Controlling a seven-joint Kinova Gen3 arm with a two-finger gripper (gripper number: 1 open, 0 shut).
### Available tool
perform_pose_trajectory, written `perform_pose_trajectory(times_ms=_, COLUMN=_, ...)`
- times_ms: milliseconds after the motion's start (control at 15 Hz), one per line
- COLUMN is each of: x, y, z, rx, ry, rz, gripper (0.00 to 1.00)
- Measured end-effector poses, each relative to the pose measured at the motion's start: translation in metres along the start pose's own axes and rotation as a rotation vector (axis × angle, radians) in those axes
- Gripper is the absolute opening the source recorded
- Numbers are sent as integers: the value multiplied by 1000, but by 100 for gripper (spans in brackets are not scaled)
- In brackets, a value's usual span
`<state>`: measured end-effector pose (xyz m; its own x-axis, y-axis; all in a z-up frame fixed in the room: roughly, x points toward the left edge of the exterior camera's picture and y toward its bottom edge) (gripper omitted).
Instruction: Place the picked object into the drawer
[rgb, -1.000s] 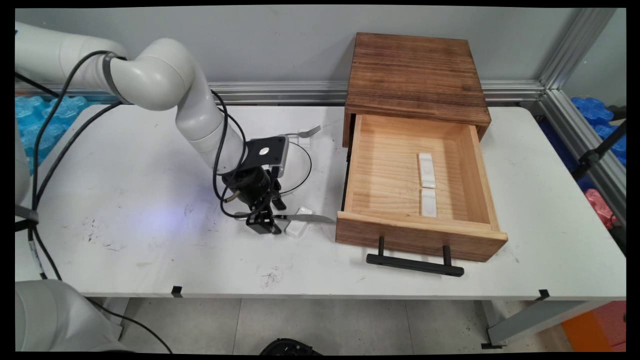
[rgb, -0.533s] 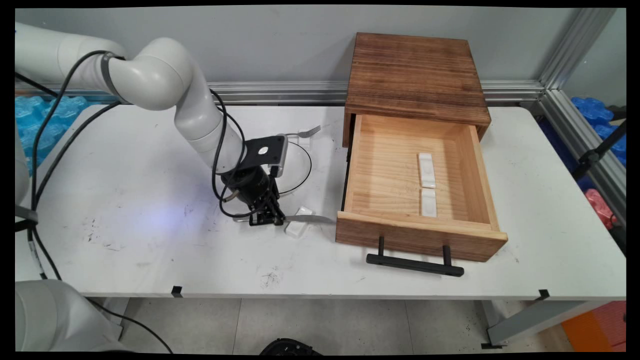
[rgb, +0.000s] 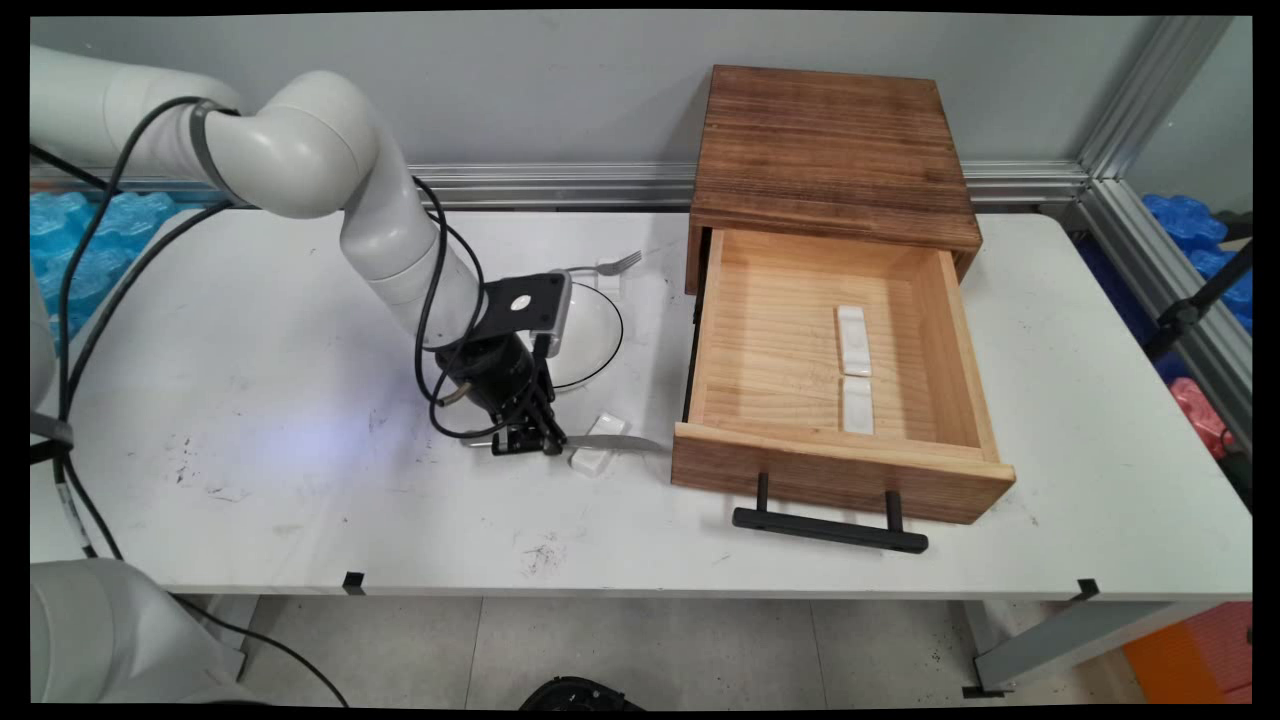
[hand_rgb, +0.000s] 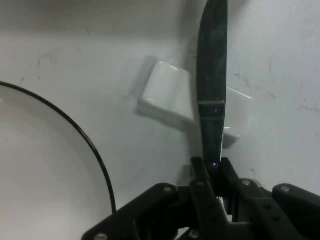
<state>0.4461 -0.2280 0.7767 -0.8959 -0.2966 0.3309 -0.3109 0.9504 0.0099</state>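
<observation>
Main view: gripper low at mid-bench, fingers pinched on knife handle; blade rests across white rest, near open drawer.
Hand view: fingers clamp knife over rest; plate beside.

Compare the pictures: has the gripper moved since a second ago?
Yes. The gripper has shifted slightly left, away from the drawer, and is still closed on the knife.

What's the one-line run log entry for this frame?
hand: shut on knife | knife: across white rest | beside: plate | drawer: open
</observation>
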Motion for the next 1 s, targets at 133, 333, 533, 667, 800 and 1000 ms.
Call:
perform_pose_trajectory(times_ms=133, x=2, y=0, z=-4, rx=0, ry=4, rz=5, gripper=0)
perform_pose_trajectory(times_ms=333, x=5, y=1, z=-9, rx=1, ry=9, rz=10, gripper=0)
perform_pose_trajectory(times_ms=533, x=8, y=1, z=-18, rx=3, ry=14, rz=12, gripper=0)
perform_pose_trajectory(times_ms=667, x=10, y=1, z=-24, rx=4, ry=17, rz=15, gripper=0)
perform_pose_trajectory(times_ms=800, x=11, y=0, z=-30, rx=6, ry=19, rz=16, gripper=0)
perform_pose_trajectory(times_ms=1000, x=14, y=-2, z=-44, rx=7, ry=22, rz=21, gripper=0)
